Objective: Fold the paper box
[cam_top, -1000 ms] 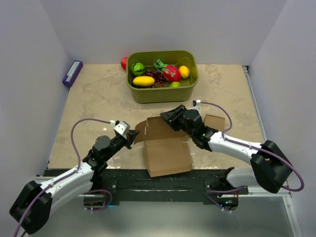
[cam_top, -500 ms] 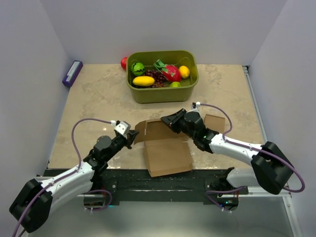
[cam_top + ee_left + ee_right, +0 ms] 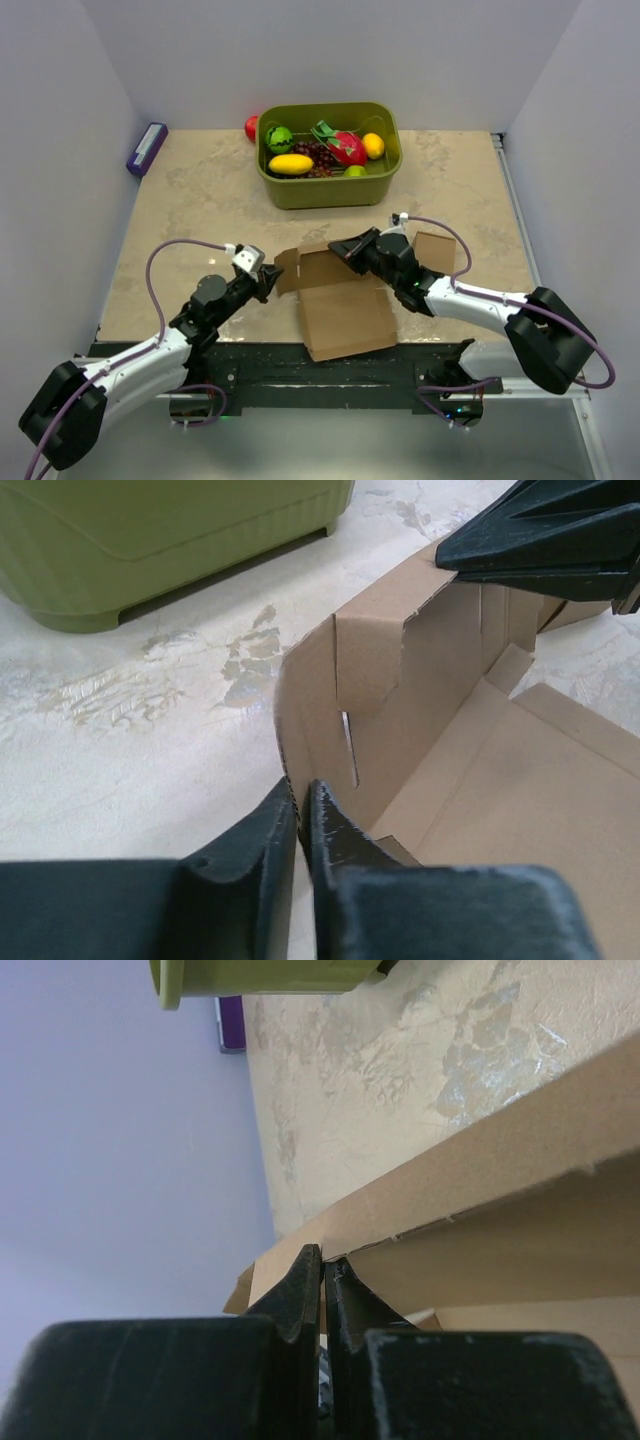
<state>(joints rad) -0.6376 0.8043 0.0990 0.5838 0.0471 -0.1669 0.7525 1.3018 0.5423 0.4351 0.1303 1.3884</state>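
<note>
Paper box (image 3: 345,315): brown corrugated cardboard with creased panels, lower centre of the top view, on the marbled table (image 3: 190,200)
Left gripper (image 3: 268,282): black fingers pinching the curved left wall
Right gripper (image 3: 335,247): pressed together on the rear wall's top edge

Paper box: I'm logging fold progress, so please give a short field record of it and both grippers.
item: paper box, base flat on the table, rear wall raised
left gripper: shut, pinching the wall's left corner edge
right gripper: shut, pinching the rear wall's top edge
behind: green bin, apart from the box
fold: unfinished, top open
</note>
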